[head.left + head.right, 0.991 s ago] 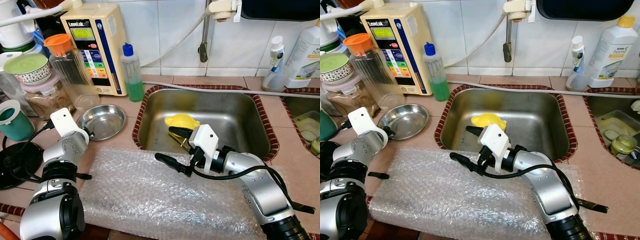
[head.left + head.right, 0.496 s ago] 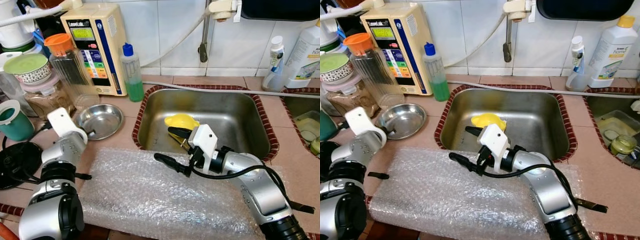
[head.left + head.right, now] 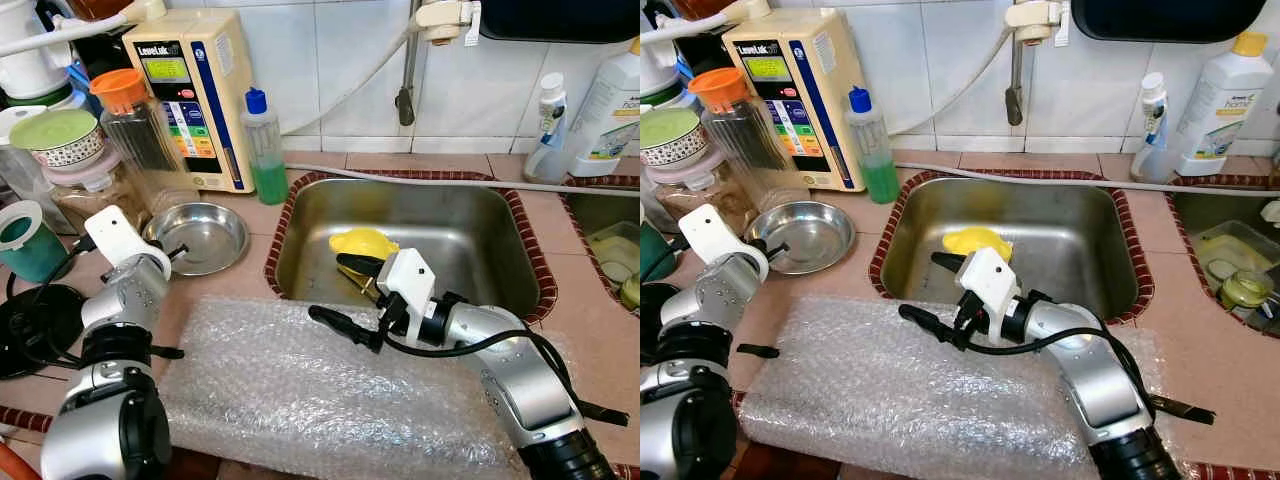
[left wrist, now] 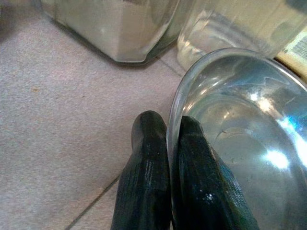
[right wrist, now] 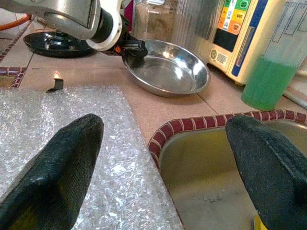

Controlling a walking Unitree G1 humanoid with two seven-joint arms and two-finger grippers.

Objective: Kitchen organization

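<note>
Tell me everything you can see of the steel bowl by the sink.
The steel bowl is shallow, round, shiny metal, and looks empty. It sits upright on the tiled counter left of the sink, in front of the jars. The left end effector is shut on its rim, one finger inside, one outside. The bubble wrap lies just in front of it.

Both silver arms carry white wrist blocks, black joints and thin black cables; each claw has two long, glossy black fingers.
</note>
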